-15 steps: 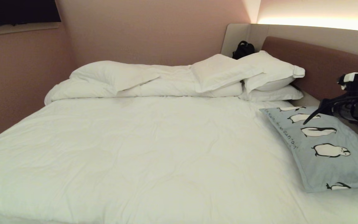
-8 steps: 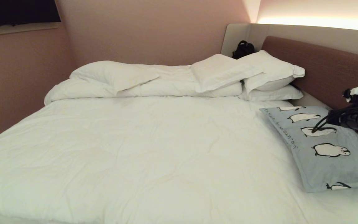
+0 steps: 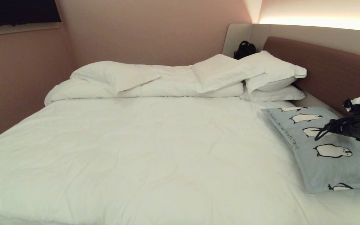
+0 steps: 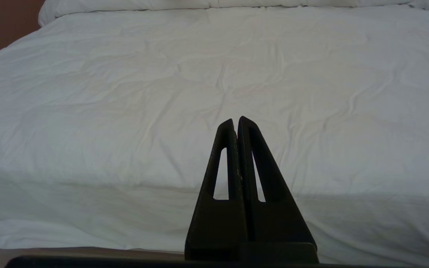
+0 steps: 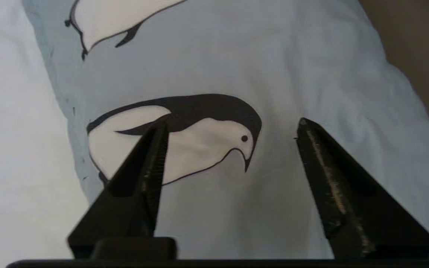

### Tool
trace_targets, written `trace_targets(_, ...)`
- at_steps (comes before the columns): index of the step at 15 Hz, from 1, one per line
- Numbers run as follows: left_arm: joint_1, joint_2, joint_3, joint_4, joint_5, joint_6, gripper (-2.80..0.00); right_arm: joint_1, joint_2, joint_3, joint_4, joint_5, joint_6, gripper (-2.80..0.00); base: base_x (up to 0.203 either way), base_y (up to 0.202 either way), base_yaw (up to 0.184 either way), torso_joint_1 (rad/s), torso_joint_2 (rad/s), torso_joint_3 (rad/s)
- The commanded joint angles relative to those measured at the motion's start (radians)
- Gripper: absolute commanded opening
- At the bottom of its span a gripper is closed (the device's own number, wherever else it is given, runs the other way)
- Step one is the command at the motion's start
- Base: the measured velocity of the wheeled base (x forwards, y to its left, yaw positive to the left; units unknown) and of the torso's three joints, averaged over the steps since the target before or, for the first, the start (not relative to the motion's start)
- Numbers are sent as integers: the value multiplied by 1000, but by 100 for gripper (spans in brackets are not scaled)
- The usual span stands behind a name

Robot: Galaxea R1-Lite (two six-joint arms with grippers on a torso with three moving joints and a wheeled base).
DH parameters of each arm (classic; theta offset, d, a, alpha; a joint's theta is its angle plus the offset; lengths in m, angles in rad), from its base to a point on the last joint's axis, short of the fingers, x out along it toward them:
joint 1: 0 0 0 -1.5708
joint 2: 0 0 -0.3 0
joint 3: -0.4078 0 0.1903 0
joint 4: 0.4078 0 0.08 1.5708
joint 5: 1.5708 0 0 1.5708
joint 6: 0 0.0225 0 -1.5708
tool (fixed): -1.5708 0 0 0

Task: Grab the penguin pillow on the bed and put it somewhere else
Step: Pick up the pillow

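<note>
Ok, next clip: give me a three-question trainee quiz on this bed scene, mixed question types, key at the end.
1. True or false: the right tool is clamped shut on the penguin pillow.
2. Multiple choice: the penguin pillow lies on the bed at A) its middle, B) the robot's right side, near the headboard, C) the top of the white pillows.
3. Fill in: the left tool, held before the bed's near edge, has its fingers ____.

Key: 1 false, it is open with the pillow's printed face between its tips; 2 B; 3 shut.

Right pincer lower, now spread.
</note>
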Motion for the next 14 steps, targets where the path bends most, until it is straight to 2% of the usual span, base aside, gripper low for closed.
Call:
trace_targets(1,0,0,0,-1,0,0,-280,-10,29,-14,-1,-1,-1,0,0,0,0,0,0,0)
trace_targets(6,0,0,0,-1,0,0,-280,-22,110,-42,7,-2,-12,0,0,0,0,0,0,0)
trace_targets(10,0,0,0,-1,0,0,-280,-40,229,-150,104,0,-10,0,0,0,0,0,0,0)
trace_targets(14,0,0,0,-1,0,0,-280,-48,290,-172,118,2,-13,0,0,0,0,0,0,0)
